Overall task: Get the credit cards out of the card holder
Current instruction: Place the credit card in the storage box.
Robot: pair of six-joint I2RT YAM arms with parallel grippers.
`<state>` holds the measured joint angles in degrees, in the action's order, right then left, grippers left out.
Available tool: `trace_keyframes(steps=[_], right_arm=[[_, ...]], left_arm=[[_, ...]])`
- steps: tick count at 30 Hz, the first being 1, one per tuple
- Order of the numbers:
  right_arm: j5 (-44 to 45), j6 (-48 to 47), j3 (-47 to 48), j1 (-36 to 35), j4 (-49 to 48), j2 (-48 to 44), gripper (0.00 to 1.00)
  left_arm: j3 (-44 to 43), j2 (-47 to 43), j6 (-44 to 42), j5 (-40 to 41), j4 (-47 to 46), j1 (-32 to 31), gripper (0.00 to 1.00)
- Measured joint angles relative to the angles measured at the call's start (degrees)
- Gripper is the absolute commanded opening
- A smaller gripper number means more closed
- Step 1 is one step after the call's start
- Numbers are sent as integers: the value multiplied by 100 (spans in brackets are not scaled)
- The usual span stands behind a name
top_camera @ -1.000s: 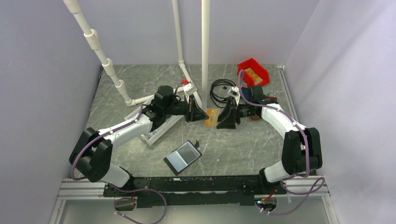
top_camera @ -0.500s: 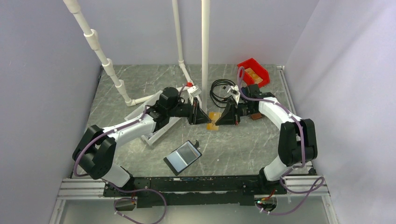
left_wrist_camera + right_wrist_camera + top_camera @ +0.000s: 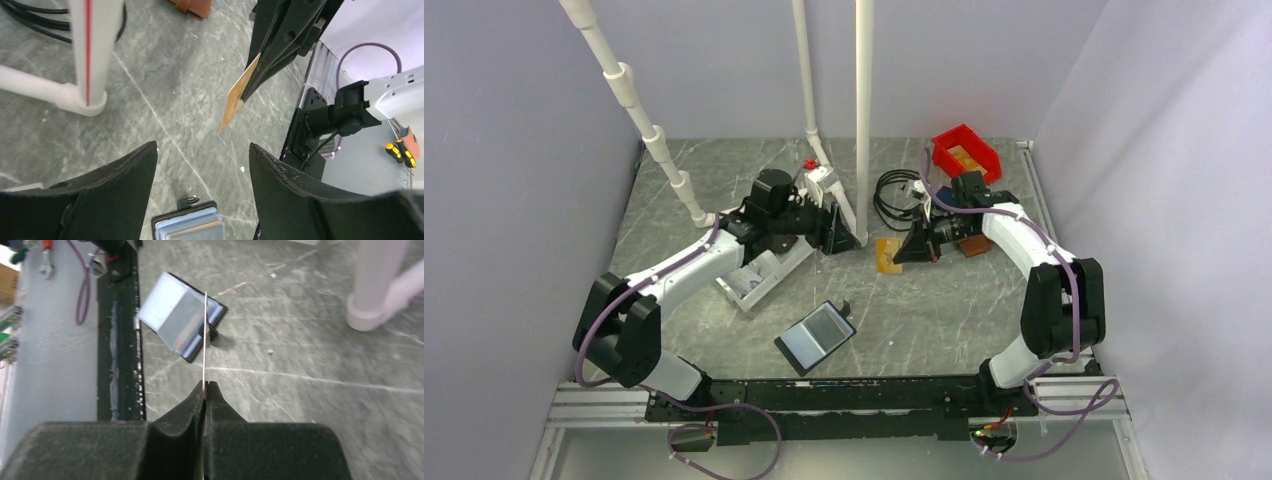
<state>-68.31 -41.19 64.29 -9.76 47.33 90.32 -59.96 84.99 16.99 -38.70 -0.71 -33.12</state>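
The gold-tan credit card (image 3: 885, 254) hangs above the table's middle, pinched at one end by my right gripper (image 3: 900, 256), which is shut on it. The right wrist view shows this card (image 3: 205, 340) edge-on between the closed fingertips of the right gripper (image 3: 206, 385). My left gripper (image 3: 844, 238) stands open just left of the card and apart from it; in its own view the left gripper (image 3: 202, 147) is empty and the card (image 3: 239, 95) floats ahead. The black card holder (image 3: 815, 336) lies open near the front edge, with pale card edges showing in it (image 3: 189, 226).
White pipes (image 3: 862, 110) rise behind the left gripper. A black cable coil (image 3: 899, 195) and a red bin (image 3: 965, 152) sit at the back right. A brown wallet (image 3: 972, 248) lies under the right arm. A white tray (image 3: 759, 280) rests under the left forearm.
The left gripper has let go of the gold card, opened and drawn back to the left. The right gripper has shut on the card and now holds it alone.
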Motion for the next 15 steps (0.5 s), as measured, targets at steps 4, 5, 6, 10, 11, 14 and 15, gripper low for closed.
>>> trace_keyframes(steps=[4, 5, 6, 10, 11, 14, 15], right_arm=[[402, -138, 98, 243, 83, -76, 0], [503, -133, 96, 339, 83, -127, 0], [595, -122, 90, 448, 70, -197, 0], [997, 66, 57, 968, -70, -531, 0], [1097, 125, 44, 1110, -129, -610, 0], [1499, 374, -55, 1534, -450, -850, 0], [1685, 457, -81, 1624, -551, -907, 0]], left_arm=[[-17, -129, -55, 142, 240, 173, 76], [-17, -162, -85, 199, 308, 192, 79], [-17, -190, -114, 262, 367, 210, 81], [-17, -356, -197, 584, 595, 280, 97], [-17, -400, -234, 651, 623, 293, 99], [-17, -603, -284, 981, 739, 321, 100], [-17, -680, -297, 1110, 774, 332, 100]])
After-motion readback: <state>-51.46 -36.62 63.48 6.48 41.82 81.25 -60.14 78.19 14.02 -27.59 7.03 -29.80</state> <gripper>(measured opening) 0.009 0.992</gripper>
